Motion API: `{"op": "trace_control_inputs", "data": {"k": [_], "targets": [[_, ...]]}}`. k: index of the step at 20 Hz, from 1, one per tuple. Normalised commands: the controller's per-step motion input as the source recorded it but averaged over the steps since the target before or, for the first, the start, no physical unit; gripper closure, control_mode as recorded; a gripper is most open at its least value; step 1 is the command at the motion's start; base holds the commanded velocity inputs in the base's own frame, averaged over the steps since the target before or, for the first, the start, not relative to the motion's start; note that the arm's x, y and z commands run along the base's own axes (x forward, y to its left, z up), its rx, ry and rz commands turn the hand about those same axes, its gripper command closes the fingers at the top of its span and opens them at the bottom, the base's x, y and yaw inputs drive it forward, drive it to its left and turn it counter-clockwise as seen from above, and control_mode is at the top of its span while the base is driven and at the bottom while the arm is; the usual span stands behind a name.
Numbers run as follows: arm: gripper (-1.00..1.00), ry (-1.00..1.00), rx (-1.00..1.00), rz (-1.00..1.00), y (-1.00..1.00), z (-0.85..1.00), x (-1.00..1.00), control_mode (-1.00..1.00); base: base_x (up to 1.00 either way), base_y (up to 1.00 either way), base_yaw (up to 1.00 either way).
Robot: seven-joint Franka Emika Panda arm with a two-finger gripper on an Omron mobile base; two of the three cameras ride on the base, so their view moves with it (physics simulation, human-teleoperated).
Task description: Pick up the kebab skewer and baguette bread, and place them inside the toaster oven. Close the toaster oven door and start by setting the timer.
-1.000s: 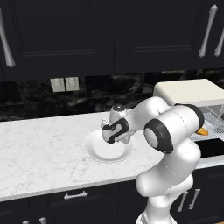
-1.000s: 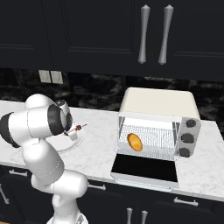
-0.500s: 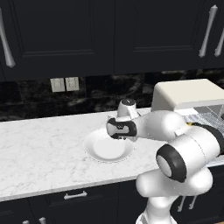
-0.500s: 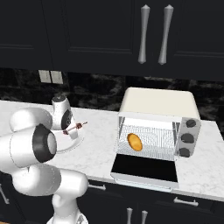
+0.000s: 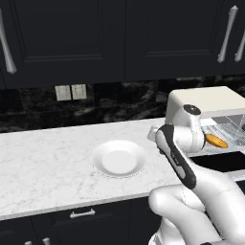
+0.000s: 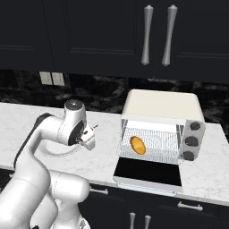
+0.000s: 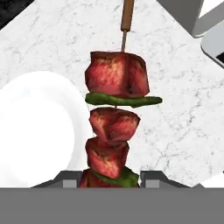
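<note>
Kebab skewer [image 7: 114,127] sits clamped between our gripper [image 7: 113,178] fingers, which press on its lowest meat chunk from both sides. In the hand view we see the stick running away from the jaws, threaded with red-brown meat cubes and green pepper slices, its brown wooden end pointing toward the upper edge. Beneath it lies the white marble counter [image 7: 175,113], with the white plate [image 7: 35,131] off to the left of the skewer.

From the right base view, our gripper [image 6: 87,138] hangs above the counter [image 6: 107,156], to the left of the toaster oven [image 6: 161,109] and apart from it; the skewer itself is too small to make out clearly there, only a thin tip showing past the hand. In the left base view the plate [image 5: 118,160] rests on the counter, left of our arm.

We see the toaster oven door [image 6: 149,172] dropped open, lying flat in front of the cavity with its dark glass facing up. Inside, the baguette bread [image 6: 137,145] lies on the wire rack [image 6: 156,145], toward the left part of it. From the left base view the bread [image 5: 217,141] shows as an orange oval on the rack beyond our wrist.
</note>
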Motion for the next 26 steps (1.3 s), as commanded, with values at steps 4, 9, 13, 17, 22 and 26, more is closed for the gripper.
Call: {"op": "trace_control_inputs", "data": {"k": [4, 9, 13, 17, 22, 26], "targets": [[1.0, 0.02, -0.01, 0.18, -1.0, 0.67, -0.8, -1.0, 0.0, 0.0, 0.0], [1.0, 0.05, -0.05, 0.21, -1.0, 0.46, -0.49, -1.0, 0.0, 0.0, 0.0], [1.0, 0.07, -0.08, 0.24, -1.0, 0.37, -0.19, -1.0, 0.0, 0.0, 0.0], [1.0, 0.02, -0.25, 0.3, -1.0, 0.19, -0.09, -1.0, 0.0, 0.0, 0.0], [1.0, 0.01, -0.27, 0.34, -0.99, 0.24, 0.01, -1.0, 0.0, 0.0, 0.0], [1.0, 0.05, -0.31, 0.24, -0.86, 0.02, 0.1, -1.0, 0.0, 0.0, 0.0]]}}
